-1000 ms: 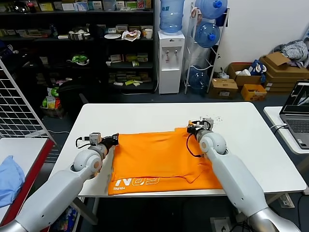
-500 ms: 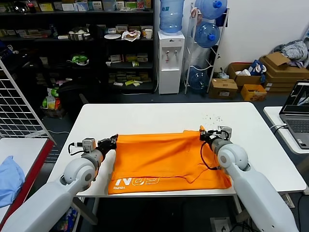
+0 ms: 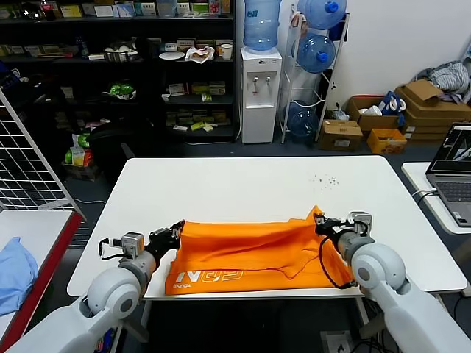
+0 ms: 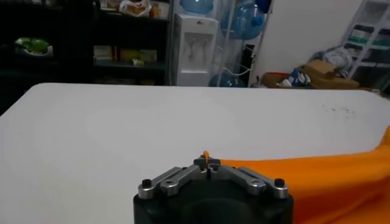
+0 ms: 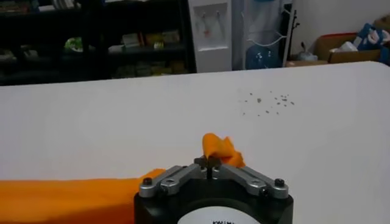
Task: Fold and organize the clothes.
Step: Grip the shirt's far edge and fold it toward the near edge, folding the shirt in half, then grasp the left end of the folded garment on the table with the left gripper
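The left gripper (image 3: pixel 176 229) has its fingers pressed together on the far left corner of the orange T-shirt (image 3: pixel 250 250); in the left wrist view the 2 fingers (image 4: pixel 208 165) meet with a small tip of orange fabric poking up between them. The right gripper (image 3: pixel 319 221) is likewise pinched onto the far right corner of the shirt, and its wrist view shows the fingers (image 5: pixel 208 163) closed with a bunched knob of orange cloth standing just above them.

Between the 2 grippers the far edge of the shirt runs as a raised ridge, highest at the right corner, where it peaks into a point. The rest of the garment lies flat toward the robot, reaching the near edge of the white table (image 3: pixel 243 184). White printed lettering (image 3: pixel 208 277) shows along the shirt's near left part, and a diagonal crease crosses the fabric near its right side.

Both arms reach in from the near side, the left one at the table's near left corner and the right one at the near right.

Small dark specks (image 3: pixel 324 179) dot the table beyond the shirt. A light blue cloth (image 3: pixel 15 271) lies on a separate surface to the left, well apart from the shirt.
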Tool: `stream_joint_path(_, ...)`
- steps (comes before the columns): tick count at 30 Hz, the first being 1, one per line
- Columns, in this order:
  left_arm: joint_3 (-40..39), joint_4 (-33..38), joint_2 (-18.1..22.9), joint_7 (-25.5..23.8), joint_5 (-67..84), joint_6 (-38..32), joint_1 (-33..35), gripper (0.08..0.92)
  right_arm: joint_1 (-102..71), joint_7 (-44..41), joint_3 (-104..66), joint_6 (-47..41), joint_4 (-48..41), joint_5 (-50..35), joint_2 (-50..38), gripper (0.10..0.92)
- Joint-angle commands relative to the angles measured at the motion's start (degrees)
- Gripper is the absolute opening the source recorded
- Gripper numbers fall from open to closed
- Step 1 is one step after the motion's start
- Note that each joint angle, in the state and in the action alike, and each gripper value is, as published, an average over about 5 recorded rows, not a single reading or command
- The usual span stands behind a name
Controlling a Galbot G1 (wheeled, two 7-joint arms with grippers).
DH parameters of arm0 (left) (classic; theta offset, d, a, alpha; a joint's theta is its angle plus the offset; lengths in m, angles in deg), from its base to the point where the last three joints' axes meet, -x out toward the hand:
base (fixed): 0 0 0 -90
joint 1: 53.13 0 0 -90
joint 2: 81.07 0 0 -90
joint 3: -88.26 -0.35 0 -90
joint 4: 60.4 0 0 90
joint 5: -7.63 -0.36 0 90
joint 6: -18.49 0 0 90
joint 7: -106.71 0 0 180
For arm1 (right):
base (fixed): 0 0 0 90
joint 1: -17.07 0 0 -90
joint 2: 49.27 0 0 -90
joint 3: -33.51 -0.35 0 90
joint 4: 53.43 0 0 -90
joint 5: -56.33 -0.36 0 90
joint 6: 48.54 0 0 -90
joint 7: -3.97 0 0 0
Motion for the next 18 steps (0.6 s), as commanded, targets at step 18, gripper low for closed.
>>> stream_joint_path(18,5.43,5.88,-1.14,0.78,-4.68,-0.37,13.25,0.383,-18.24,-0.87,-10.03,-2.21,13.48,1.28,-2.45,0.447)
